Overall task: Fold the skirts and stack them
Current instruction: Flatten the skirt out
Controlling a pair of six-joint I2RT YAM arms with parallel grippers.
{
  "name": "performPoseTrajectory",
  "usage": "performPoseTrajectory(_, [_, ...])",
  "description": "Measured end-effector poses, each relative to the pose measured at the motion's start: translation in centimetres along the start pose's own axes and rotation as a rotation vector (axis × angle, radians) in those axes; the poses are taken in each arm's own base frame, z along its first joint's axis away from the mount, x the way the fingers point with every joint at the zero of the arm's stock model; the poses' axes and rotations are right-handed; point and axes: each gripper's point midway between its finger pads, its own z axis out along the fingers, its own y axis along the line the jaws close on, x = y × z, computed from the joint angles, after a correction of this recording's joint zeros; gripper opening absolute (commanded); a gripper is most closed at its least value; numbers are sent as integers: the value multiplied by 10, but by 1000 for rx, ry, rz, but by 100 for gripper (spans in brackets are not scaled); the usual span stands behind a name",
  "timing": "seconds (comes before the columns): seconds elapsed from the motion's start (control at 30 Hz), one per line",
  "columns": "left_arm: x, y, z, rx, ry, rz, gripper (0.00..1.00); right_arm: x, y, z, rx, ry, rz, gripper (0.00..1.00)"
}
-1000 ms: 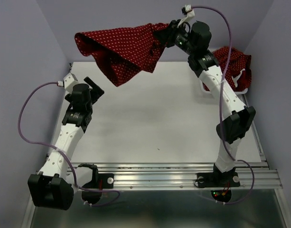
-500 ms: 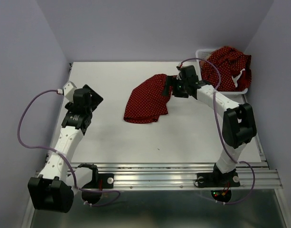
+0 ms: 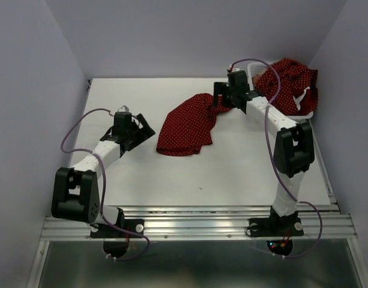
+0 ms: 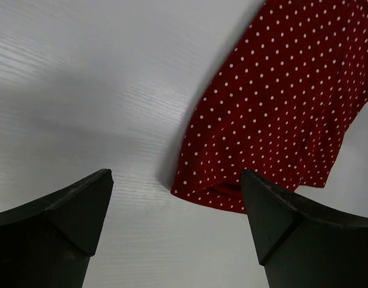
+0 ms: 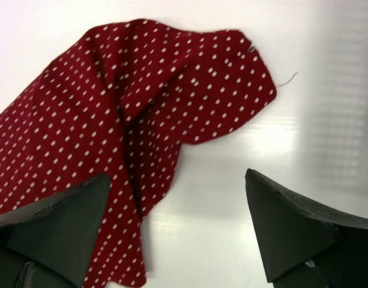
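- Top external: one dark red polka-dot skirt [image 3: 187, 125] lies crumpled flat on the white table [image 3: 171, 180].
- The right gripper [image 3: 218, 99] stands at this skirt's far right corner, jaws spread wide and holding nothing.
- The left gripper [image 3: 144, 127] is just left of the skirt's near left end, also spread and empty, not touching the cloth.
- A second dotted skirt [image 3: 289, 81] is heaped in the white basket [image 3: 253, 67], well to the right of the flat skirt; two dotted skirts counted.
- Bare table is left on the near and left sides of the flat skirt.
- Left wrist: the skirt [image 4: 280, 102] has its hem corner between the parted fingers [image 4: 63, 222], nearer the right-hand one.
- Right wrist: the skirt [image 5: 141, 102] lies creased beyond both open fingers [image 5: 292, 234], a loose thread [image 5: 286, 79] at its edge.
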Motion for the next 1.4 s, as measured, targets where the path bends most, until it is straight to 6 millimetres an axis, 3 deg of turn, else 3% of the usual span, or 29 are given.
performPoseTrajectory(0.1, [23,-5,17,27,81,32,99,-13,-17,27,15,-2,19,100])
performPoseTrajectory(0.27, [60,-1,38,20,196,74,99,-13,-50,60,16,35,88,100])
performPoseTrajectory(0.43, [60,-16,52,48,219,117,96,-6,-61,80,38,60,125,100])
performPoseTrajectory(0.57, [65,-29,65,78,245,157,58,0,-60,96,46,72,193,100])
performPoseTrajectory(0.67, [72,-32,72,92,276,180,0,7,-62,108,55,89,254,100])
performPoseTrajectory(0.8, [79,-27,73,72,303,188,0,14,-64,120,59,103,298,98])
performPoseTrajectory(0.9, [80,-24,72,49,306,191,0,19,-63,123,56,116,317,86])
performPoseTrajectory(0.93, [78,-23,72,43,303,193,0,21,-63,124,56,119,321,70])
performPoseTrajectory(0.97, [76,-23,72,37,298,195,0,25,-63,127,56,127,326,63])
performPoseTrajectory(1.0, [73,-24,71,33,292,196,0,24,-62,129,47,125,325,37])
performPoseTrajectory(1.1, [62,-31,69,31,264,202,0,21,-54,135,0,119,330,4])
performPoseTrajectory(1.27, [22,-56,58,58,161,218,0,15,-49,142,-43,87,300,0])
performPoseTrajectory(1.4, [-36,-82,28,114,4,221,0,-11,-51,124,-56,-11,230,1])
